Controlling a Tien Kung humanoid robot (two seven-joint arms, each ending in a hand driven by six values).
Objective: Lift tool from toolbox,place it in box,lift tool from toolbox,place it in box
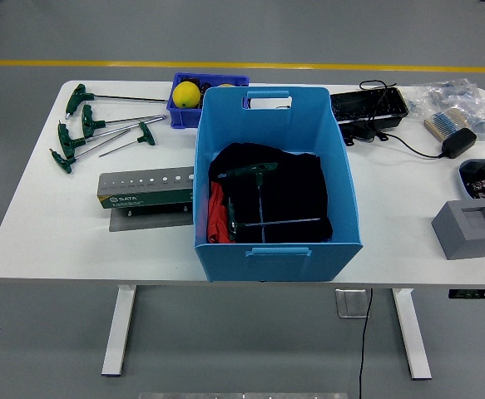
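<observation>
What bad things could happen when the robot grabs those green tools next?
The green tools lie crossed and bunched together, so lifting one might drag or knock another, maybe off the table's left edge. The blue box already holds tools on a black cloth; a dropped tool could land on them and catch.

White table (42, 233): blue box (275, 241), green-handled T-wrenches (88, 129), wrench stand (145, 193), grey block (468, 229).

bright, even overhead light, sharp focus, soft shadow beneath the table (26, 208).
</observation>
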